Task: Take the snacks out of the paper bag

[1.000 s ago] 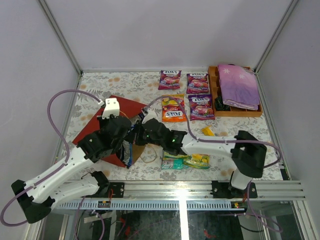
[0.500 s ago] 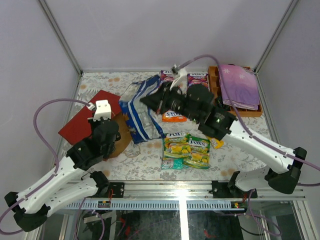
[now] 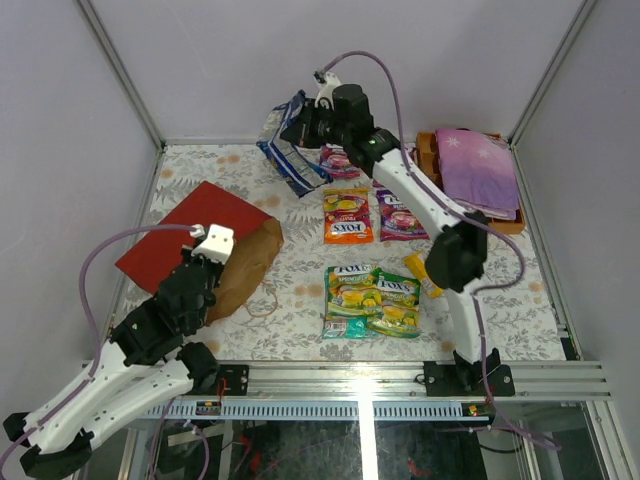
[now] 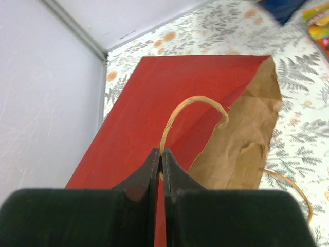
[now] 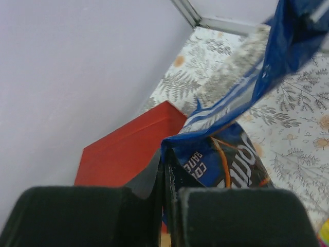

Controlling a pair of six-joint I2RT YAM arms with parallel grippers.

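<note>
The red paper bag [image 3: 185, 228] lies flat at the left, its brown mouth [image 3: 248, 262] facing right. My left gripper [image 4: 162, 153] is shut on its beige cord handle [image 4: 198, 100], at the mouth's near side [image 3: 210, 258]. High over the back of the table, my right gripper [image 3: 305, 130] is shut on the top edge of the blue Doritos bag [image 3: 285, 165], which hangs below it [image 5: 226, 164]. Out on the table lie purple pouches [image 3: 400, 215], orange pouches [image 3: 347, 228], green-yellow pouches [image 3: 372, 298] and a small yellow bar [image 3: 422, 275].
A brown wooden tray [image 3: 428, 170] at the back right holds a folded purple cloth [image 3: 475, 170]. The bag's other cord handle [image 3: 268, 300] loops onto the table by its mouth. Frame posts and walls close in the back and sides.
My right arm has pulled the Doritos bag out of the paper bag and swung it up to the back of the table. My left arm has drawn back, still gripping the handle.
</note>
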